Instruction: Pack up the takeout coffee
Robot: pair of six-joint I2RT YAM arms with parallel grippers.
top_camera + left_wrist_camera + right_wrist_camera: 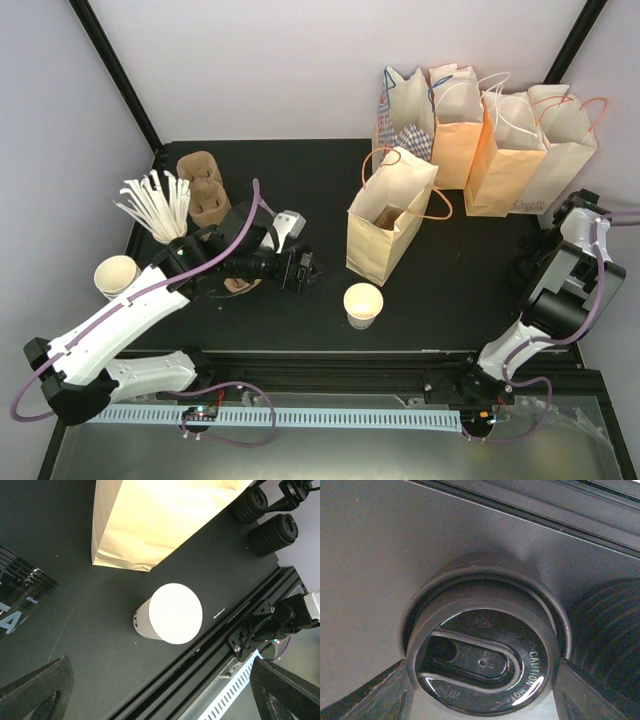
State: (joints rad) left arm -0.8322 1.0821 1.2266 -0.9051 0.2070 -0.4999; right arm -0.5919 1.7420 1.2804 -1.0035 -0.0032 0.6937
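The takeout coffee cup stands upright and lidless near the front edge of the table, just before the open paper bag, which I take to be where it gets packed. My right gripper pinches a black lid by its rim over at the lid stacks, presumably to cap the cup first. My left gripper hangs near the cup, spread wide and empty, placed to steady it.

Plain white walls braced by black corner posts enclose a matte black table under bright, even light
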